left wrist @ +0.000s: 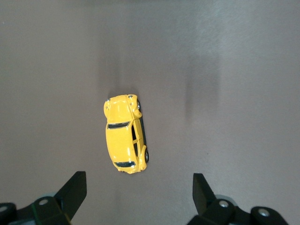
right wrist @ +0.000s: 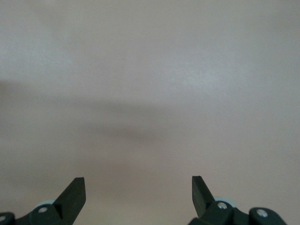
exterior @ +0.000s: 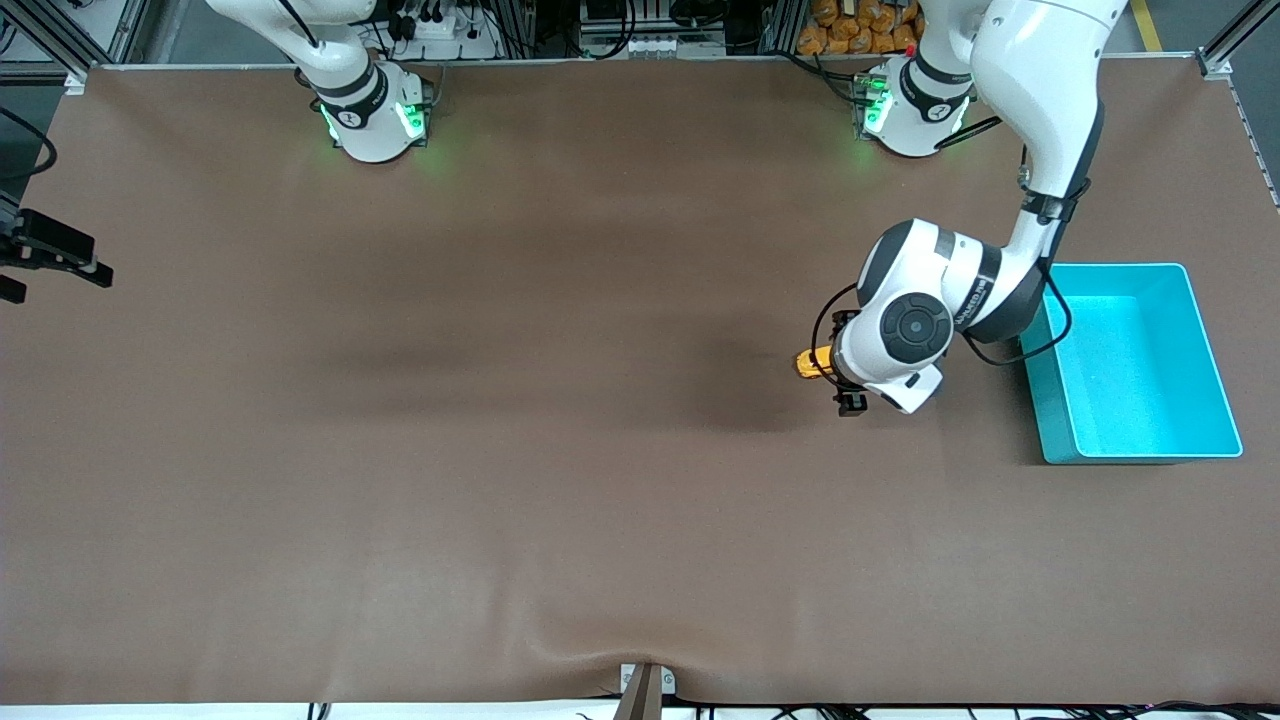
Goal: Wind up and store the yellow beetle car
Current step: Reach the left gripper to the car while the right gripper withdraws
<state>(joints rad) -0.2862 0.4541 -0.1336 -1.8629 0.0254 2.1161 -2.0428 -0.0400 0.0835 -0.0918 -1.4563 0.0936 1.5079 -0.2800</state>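
Note:
The yellow beetle car [exterior: 808, 362] [left wrist: 124, 134] stands on its wheels on the brown table, beside the turquoise bin [exterior: 1047, 408] on the side toward the right arm's end. My left gripper [exterior: 843, 364] [left wrist: 139, 188] hangs some way above the table next to the car, open, with nothing between its fingers [left wrist: 75, 189]. The front view hides part of the car under the left wrist. The right wrist view shows my right gripper [right wrist: 139, 188] open over bare table; that arm is moving slowly.
The turquoise bin's inside holds nothing. My right gripper [exterior: 52, 250] juts in over the table edge at the right arm's end. The brown mat has a wrinkle [exterior: 600, 655] at its edge nearest the front camera.

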